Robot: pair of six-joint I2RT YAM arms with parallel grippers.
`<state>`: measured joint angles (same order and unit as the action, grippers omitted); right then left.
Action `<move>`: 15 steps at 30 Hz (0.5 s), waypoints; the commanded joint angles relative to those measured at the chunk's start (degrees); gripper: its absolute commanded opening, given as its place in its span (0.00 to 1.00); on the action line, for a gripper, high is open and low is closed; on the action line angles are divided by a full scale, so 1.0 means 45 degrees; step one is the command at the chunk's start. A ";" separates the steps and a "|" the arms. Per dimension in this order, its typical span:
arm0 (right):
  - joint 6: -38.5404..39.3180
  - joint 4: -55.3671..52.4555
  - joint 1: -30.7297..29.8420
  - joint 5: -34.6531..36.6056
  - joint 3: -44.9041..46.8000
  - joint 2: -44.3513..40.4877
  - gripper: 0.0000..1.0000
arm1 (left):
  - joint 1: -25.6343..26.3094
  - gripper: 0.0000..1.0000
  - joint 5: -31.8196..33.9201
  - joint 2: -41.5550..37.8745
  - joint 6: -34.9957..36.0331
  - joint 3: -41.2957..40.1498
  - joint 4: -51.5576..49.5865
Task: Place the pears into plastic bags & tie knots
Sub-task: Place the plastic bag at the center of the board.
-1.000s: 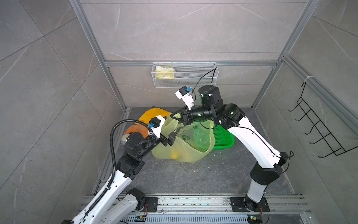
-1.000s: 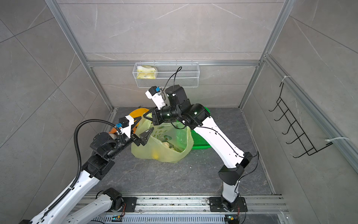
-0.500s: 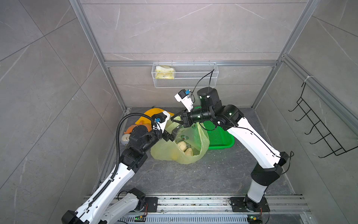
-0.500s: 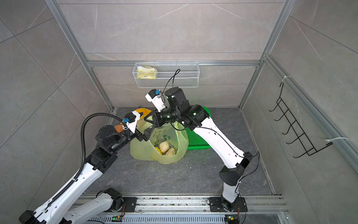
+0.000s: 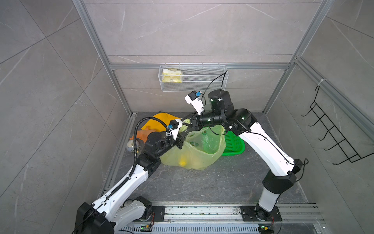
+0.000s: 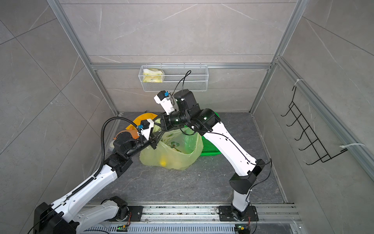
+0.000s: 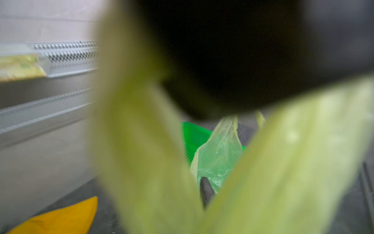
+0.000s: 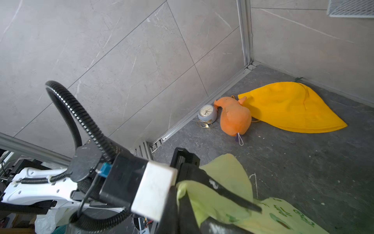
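Dark stone tabletop [image 5: 222, 182] in a grey-tiled booth: two robot arms meet over a yellow-green plastic bag [image 5: 200, 154].
The right tool [image 5: 186, 126] is clamped on its rim; whether the left tool [image 5: 179, 142] grips cannot be told; a yellow pear [image 5: 183, 162] lies inside.

It is a robot laboratory cell: grey stone-look wall panels [image 5: 182, 30] are held in an aluminium frame [image 5: 198, 66], with a wire basket [image 5: 202, 85], a black hook rack [image 5: 334, 139] and a metal base rail [image 5: 202, 210] in front.
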<state>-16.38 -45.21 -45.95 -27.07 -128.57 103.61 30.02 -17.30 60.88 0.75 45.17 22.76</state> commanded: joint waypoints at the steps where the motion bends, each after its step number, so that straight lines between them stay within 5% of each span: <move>1: -0.0280 0.0871 -0.0157 -0.0321 -0.0369 -0.0220 0.00 | -0.0075 0.21 -0.0211 0.0519 -0.1748 -0.0676 0.1968; 9: -0.0567 0.1180 -0.0159 -0.0380 -0.0182 -0.0134 0.00 | -0.0077 0.27 0.0016 0.1103 -0.3101 -0.1311 0.3895; 15: -0.0734 0.1353 -0.0158 -0.0546 -0.0026 0.0005 0.00 | -0.0069 0.57 0.0531 0.1613 -0.3831 -0.1134 0.5101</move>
<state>-18.48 -42.89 -46.22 -27.42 -128.57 103.63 29.95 -16.38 67.22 -13.50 39.62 40.16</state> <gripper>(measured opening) 0.040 0.547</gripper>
